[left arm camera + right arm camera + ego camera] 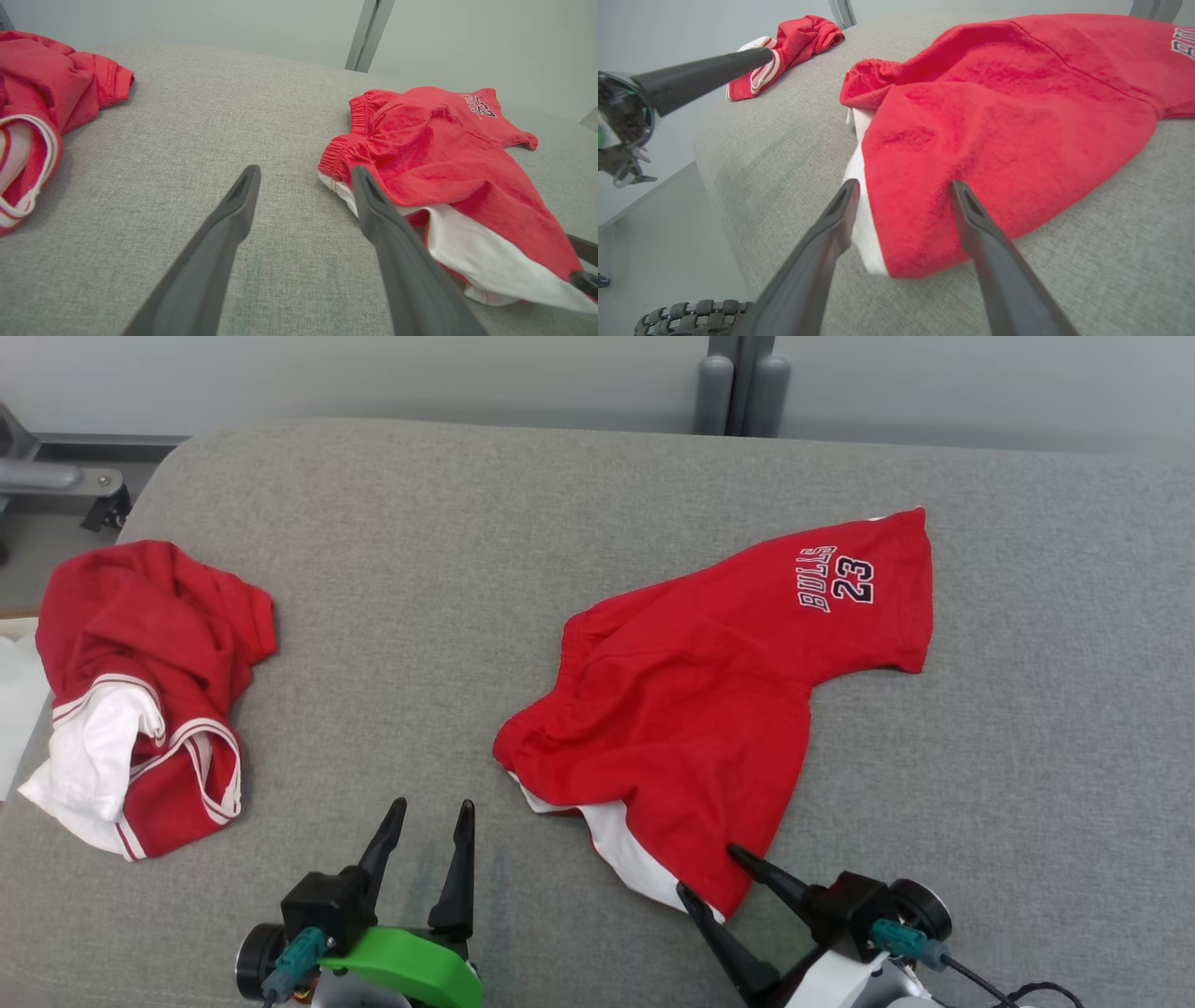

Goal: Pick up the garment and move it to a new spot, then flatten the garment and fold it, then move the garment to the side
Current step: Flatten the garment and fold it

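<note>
Progress is looking early. The red shorts point(709, 709) are lying rumpled on the grey tabletop point(420, 569), with no fold in them and the cloth not smoothed, so the flattening, the folding and the final move to the side are all waiting to be done. Whether this is already the new spot cannot be told.

The right pincer point(707, 868) is hovering released, its two fingers spread on either side of the nearest leg corner. In the right wrist view the red hem and the white lining point(864, 233) are sitting between the fingers without being pinched. The left pincer point(432, 803) is also standing open, holding nothing, over bare tabletop. The shorts are starting just beside it on its right and running away ahead.

A second red garment, a crumpled jersey point(140, 644) with white trim, is lying well apart, ahead and to the left of the left pincer. It is looking untouched.

As for the lie of the shorts, the elastic waistband point(334, 156) is facing the left pincer's side. The leg with the printed lettering point(836, 579) is pointing away, far ahead and to the right of the right pincer. The long axis, as I judge it, is running on a diagonal from the waistband near the left pincer out to that printed leg, with the other leg bending back toward the right pincer.
</note>
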